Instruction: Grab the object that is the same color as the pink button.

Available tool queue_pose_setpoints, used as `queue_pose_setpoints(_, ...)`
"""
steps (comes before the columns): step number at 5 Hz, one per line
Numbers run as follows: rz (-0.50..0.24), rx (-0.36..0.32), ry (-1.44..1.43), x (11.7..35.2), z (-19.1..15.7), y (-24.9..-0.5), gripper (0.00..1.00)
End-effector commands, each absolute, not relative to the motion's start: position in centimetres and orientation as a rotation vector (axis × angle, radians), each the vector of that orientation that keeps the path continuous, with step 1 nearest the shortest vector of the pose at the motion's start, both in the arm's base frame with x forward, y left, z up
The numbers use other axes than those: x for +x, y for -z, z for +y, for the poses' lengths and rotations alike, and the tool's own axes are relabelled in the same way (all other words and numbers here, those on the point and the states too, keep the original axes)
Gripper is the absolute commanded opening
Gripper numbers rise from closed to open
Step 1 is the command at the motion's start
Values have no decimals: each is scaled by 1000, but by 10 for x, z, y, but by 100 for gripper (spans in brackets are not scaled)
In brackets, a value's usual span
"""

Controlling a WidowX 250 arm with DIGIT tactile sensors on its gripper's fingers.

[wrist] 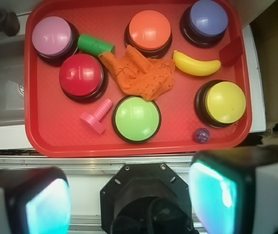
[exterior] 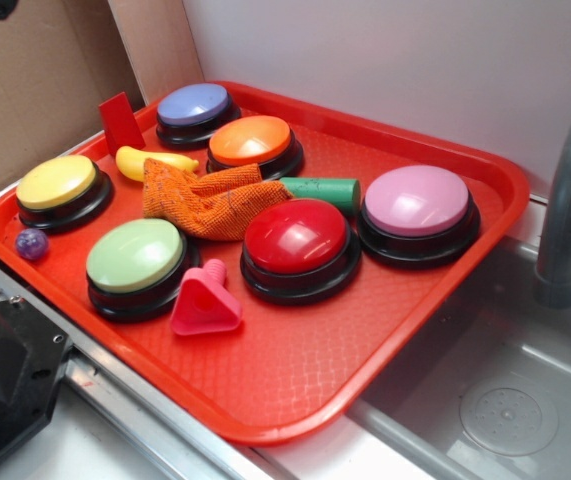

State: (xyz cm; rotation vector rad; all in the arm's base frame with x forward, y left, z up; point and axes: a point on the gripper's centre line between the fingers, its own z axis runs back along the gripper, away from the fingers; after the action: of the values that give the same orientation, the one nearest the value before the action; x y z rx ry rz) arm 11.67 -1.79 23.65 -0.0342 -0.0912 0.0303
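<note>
Pink toy bolt lies on its side on the red tray, between the green button and red button. We should descend with the fingers, now apart, straddling its shaft, clear of both domes.

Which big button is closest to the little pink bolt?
The green button, right beside the pink bolt. The red button sits slightly farther away.
</note>
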Motion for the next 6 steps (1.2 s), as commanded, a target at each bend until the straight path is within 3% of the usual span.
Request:
queue_pose_setpoints(1,-91,-34,-30,117,-18,-236,100)
queue_pose_setpoints(2,-162,-43,220,130,-32,-215,100)
queue_pose_setpoints(3,-155,-18,406,142,-40,-194,100)
queue_pose_setpoints(4,-190,-47,545,154,-49,-167,100)
queue_pose_setpoints(5,-177,15,682,162,-66,-133,100)
queue_pose_setpoints(6,-220,-18,706,165,-76,-113,100)
